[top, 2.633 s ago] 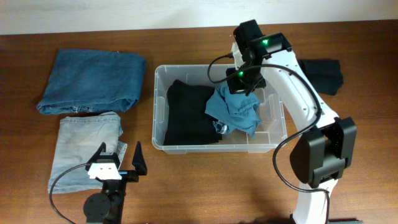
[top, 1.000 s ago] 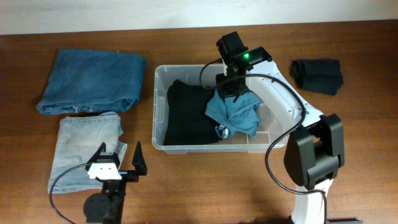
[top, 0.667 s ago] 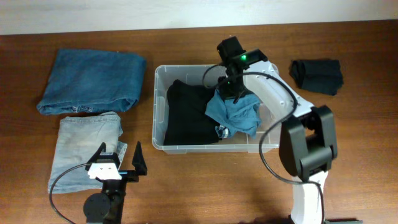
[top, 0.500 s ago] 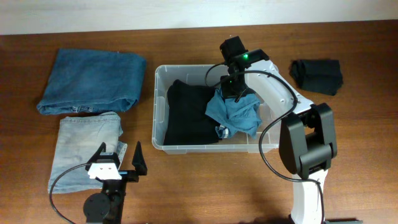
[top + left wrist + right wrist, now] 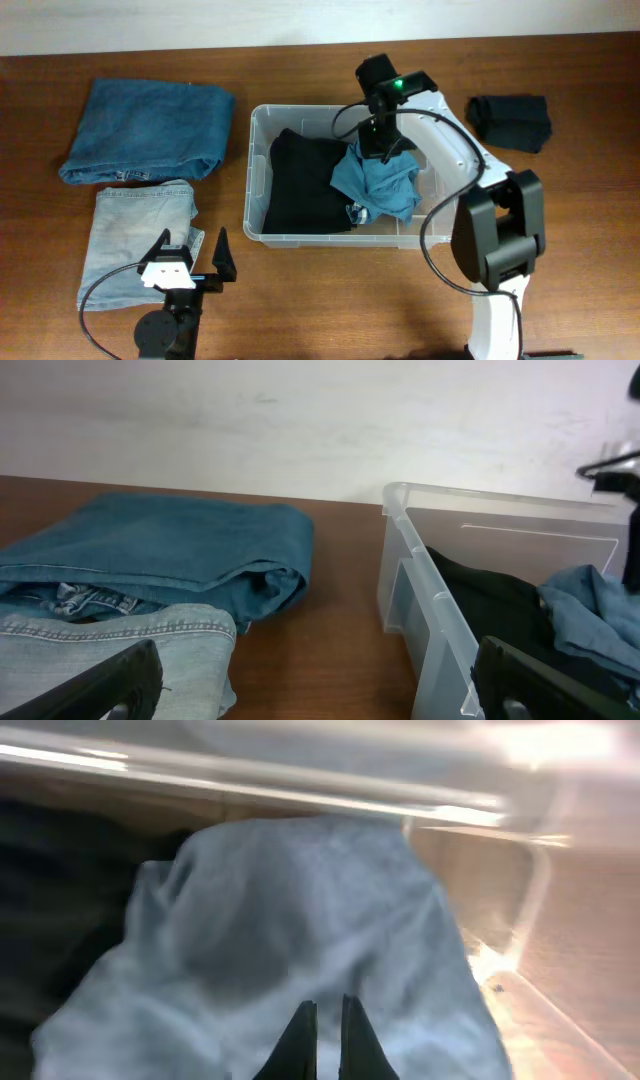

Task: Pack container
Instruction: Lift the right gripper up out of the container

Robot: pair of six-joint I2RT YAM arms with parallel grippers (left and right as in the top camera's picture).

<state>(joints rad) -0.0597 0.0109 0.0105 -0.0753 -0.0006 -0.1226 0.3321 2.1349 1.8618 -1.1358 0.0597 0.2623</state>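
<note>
The clear plastic container stands mid-table, holding a folded black garment on the left and a crumpled blue garment on the right. My right gripper reaches into the tub at its far side. It is shut, and its tips point down onto the blue garment; I see nothing pinched between them. The tub's wall runs along the right. My left gripper rests wide open near the front edge, left of the container, holding nothing.
Folded dark blue jeans lie at the back left, also in the left wrist view. Light blue jeans lie in front of them, under the left gripper. A small black folded cloth lies right of the tub.
My right wrist has moved down onto the blue garment, and its fingers closed fully. The left arm and the clothes on the table have not moved.
</note>
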